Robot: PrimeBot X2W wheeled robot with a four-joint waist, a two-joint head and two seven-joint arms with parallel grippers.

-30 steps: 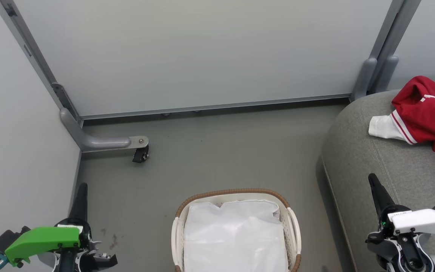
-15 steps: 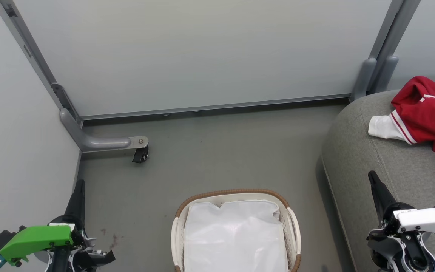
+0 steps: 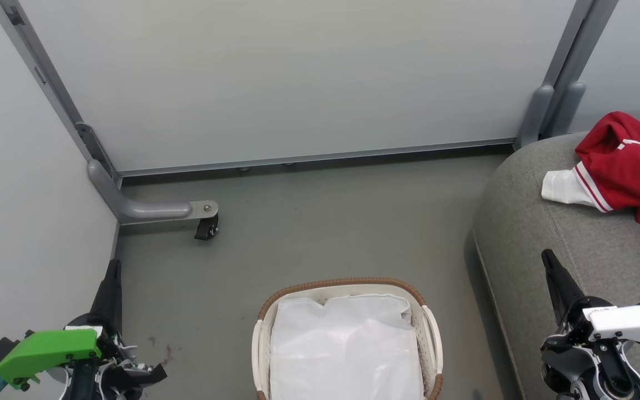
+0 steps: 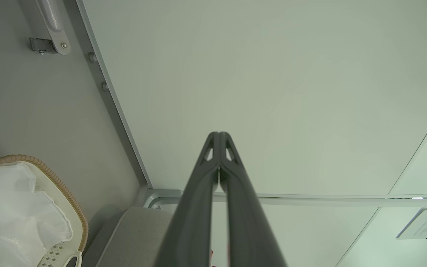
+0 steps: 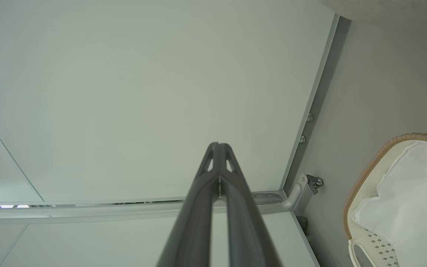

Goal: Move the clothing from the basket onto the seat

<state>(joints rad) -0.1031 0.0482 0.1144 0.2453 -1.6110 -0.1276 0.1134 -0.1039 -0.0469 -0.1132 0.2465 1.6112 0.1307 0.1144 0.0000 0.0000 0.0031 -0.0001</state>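
In the head view the left gripper (image 3: pixel 113 268) sits at 8 o'clock, its green cover (image 3: pixel 48 353) low on the wrist and its two dark fingers pressed together in one spike pointing to 12 o'clock over the grey floor (image 3: pixel 309 222), gripping nothing. The left wrist view shows the same left gripper (image 4: pixel 219 135) with tips touching. A white sheet (image 4: pixel 426 223) at 4 o'clock in that view carries print too small to read. A black castor (image 3: pixel 207 226) stands at 10 o'clock of the basket (image 3: pixel 348 282), which lies at 6 o'clock with its white liner (image 3: pixel 348 344) inside. The seat (image 3: pixel 548 233) fills 3 to 5 o'clock, and the clothing (image 3: pixel 625 161) lies heaped on it at 2 o'clock, red with a white cuff, well apart from the basket. The right gripper (image 3: pixel 546 256) at 4 o'clock leans toward 11 o'clock over the seat's edge, fingers closed and holding nothing. Small lettering on its white cover (image 3: pixel 631 323) is illegible. The right wrist view shows the right gripper (image 5: pixel 218 145) with tips meeting.
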